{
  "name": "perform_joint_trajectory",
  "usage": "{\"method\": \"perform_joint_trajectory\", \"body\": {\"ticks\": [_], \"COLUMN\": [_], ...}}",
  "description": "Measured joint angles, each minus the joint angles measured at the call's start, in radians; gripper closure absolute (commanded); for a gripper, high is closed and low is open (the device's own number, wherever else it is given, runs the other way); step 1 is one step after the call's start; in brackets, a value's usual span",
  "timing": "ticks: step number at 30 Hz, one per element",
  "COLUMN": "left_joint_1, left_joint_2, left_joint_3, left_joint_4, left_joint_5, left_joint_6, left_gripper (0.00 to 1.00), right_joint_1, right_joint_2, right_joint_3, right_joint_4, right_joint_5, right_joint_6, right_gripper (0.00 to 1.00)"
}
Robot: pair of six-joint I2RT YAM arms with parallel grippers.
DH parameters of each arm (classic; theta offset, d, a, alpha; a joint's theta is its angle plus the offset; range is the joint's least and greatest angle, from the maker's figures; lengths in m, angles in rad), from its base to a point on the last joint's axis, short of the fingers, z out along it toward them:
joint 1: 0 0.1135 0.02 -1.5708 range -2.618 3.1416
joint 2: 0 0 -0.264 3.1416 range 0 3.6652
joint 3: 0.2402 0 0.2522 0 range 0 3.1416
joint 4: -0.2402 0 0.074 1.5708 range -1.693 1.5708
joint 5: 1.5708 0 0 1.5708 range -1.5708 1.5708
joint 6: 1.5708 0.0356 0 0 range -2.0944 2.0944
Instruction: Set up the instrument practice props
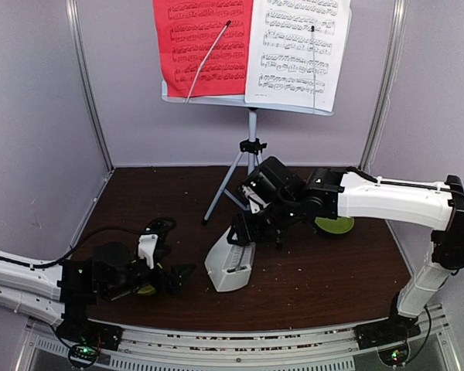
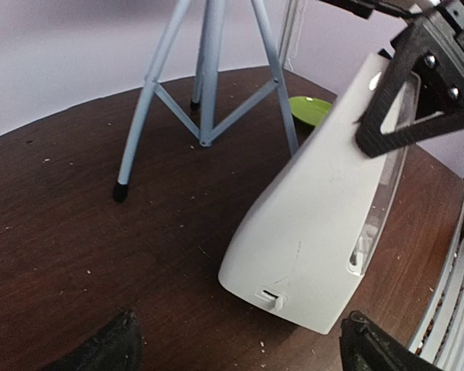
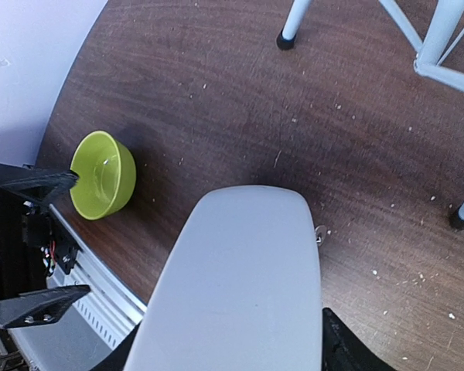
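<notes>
Right gripper [image 1: 243,232] is clamped on the top of the metronome [image 1: 230,267], which leans tilted below it with its base at the surface [image 1: 332,270]. Left gripper [image 1: 176,276] is spread wide and empty, with the metronome just ahead. Best next move is probably to rotate it upright, seat the base flat, then release.

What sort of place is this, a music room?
Probably a robot test booth, not a music room: plain walls close around a brown table, two robot arms are bolted at its near edge, and the music stand and metronome look like props.
</notes>
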Motion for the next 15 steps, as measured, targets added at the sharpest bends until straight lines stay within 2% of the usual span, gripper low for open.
{"method": "perform_joint_trajectory", "body": {"ticks": [4, 10, 11, 14, 15], "left_joint_1": [0.007, 0.007, 0.007, 0.007, 0.007], "left_joint_2": [-0.066, -0.067, -0.059, -0.024, -0.018], "left_joint_3": [0.0, 0.011, 0.017, 0.04, 0.045], "left_joint_4": [-0.052, -0.119, -0.129, -0.138, -0.137], "left_joint_5": [-0.052, -0.072, -0.072, -0.072, -0.072], "left_joint_6": [-0.024, -0.019, -0.016, -0.004, -0.001], "left_gripper": [0.08, 0.09, 0.09, 0.09, 0.09], "right_joint_1": [0.024, 0.063, 0.068, 0.08, 0.084], "right_joint_2": [0.044, 0.112, 0.132, 0.203, 0.22], "right_joint_3": [0.074, 0.154, 0.175, 0.248, 0.265], "right_joint_4": [-0.048, -0.111, -0.128, -0.173, -0.182], "right_joint_5": [0.066, 0.164, 0.18, 0.214, 0.22], "right_joint_6": [-0.008, -0.005, -0.006, -0.008, -0.009], "right_gripper": [0.82, 0.77, 0.71, 0.43, 0.39]}}
